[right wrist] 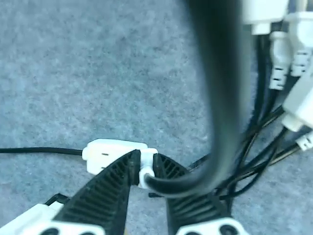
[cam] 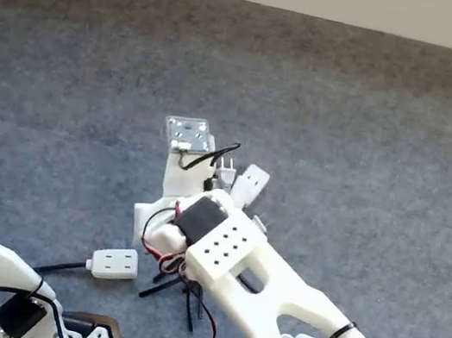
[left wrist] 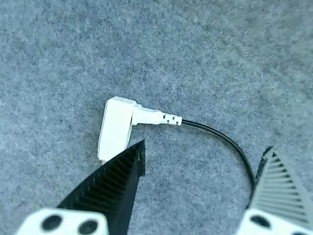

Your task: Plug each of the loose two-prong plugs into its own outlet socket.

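- While looking down over a grey desk (cam: 371, 142), shows a white near socket (cam: 114, 264) lying left of centre, its black cord (cam: 60, 266) trailing left.
- Shows the left hand (left wrist: 205, 147) away from that socket, spread wide, gripping nothing.
- Shows the right hand (right wrist: 145, 159) pinched tight on a white plug (right wrist: 145, 174), just beside that same near socket (right wrist: 113, 154).
- Leaves unclear whether those two touch.
- Shows loose plugs (cam: 228, 169) bunched farther off, mid-desk.

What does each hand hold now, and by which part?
The right hand is shut on a white plug, gripping its body where the black cable leaves it. The left hand is open and holds nothing.
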{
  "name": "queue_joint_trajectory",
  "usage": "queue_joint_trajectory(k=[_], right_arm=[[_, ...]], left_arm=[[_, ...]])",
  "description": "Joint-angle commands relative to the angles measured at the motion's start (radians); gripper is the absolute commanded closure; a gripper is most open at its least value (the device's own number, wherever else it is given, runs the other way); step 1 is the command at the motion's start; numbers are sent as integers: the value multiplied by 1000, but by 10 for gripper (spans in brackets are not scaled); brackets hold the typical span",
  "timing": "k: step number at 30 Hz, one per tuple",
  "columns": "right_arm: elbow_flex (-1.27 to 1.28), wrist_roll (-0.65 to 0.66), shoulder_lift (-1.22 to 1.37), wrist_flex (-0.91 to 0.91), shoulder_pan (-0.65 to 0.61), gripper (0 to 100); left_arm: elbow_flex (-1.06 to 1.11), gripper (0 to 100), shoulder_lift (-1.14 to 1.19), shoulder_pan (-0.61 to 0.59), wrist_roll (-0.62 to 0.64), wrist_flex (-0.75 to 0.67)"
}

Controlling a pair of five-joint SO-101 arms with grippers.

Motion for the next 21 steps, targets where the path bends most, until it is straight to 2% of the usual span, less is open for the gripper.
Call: queue_joint_trajectory(k=[1, 13, 21], right_arm=[[-7, 9, -10, -24, -51, 994], [124, 11, -10, -153, -56, 994], [88, 44, -19, -145, -56, 994]], left_arm=[[-41, 642, -8, -12, -8, -6], [-41, 642, -7, -15, -8, -6], [-36, 642, -5, -12, -8, -6]])
